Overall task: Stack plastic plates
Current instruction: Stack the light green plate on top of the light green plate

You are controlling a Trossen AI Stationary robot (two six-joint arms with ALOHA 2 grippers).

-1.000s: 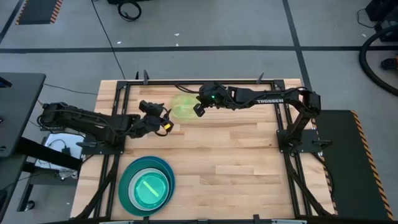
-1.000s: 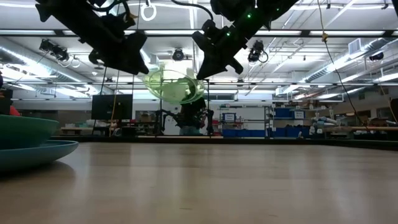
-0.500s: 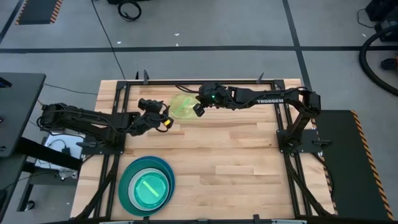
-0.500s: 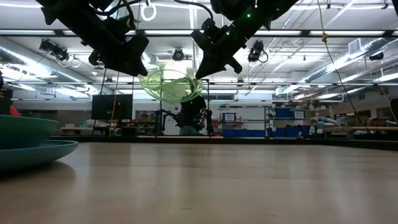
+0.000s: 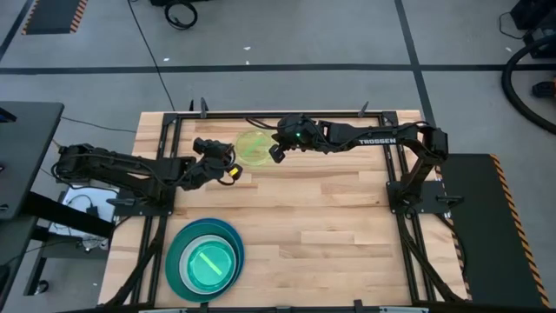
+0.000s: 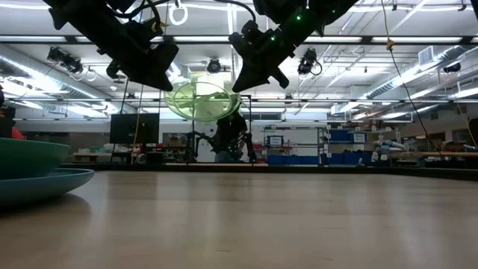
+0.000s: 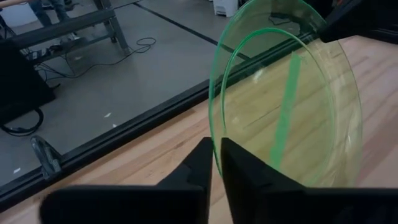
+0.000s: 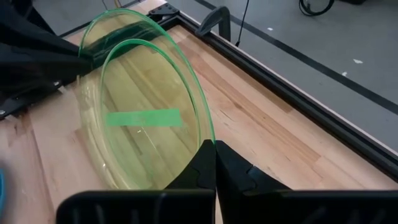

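A lime green plate [image 5: 254,148], small and see-through with a green strip across its middle, hung in the air above the far part of the desk [image 5: 330,217], tilted rather than flat. Both arms had it at once. The left pincer [image 7: 214,163] was closed on one edge of the plate's rim, and the right pincer [image 8: 214,163] was closed on the opposite edge; from overhead the left pincer [image 5: 228,167] sat just beside the plate on one side and the right pincer [image 5: 278,149] just beside it on the other. The level view showed the plate [image 6: 202,101] well clear of the desk between the two dark arms.

Well apart from the plate, near the desk's front edge on the left arm's side, stood a stack of plates [image 5: 205,259]: a large teal one at the bottom, others inside, a green one on top.

The risk looked to lie in the handover. If both pincers pulled in different directions, the thin rim could flex or spring out of a grip. If one let go before the other held firmly, the plate could drop and roll. A tilted plate might also slide off the stack.
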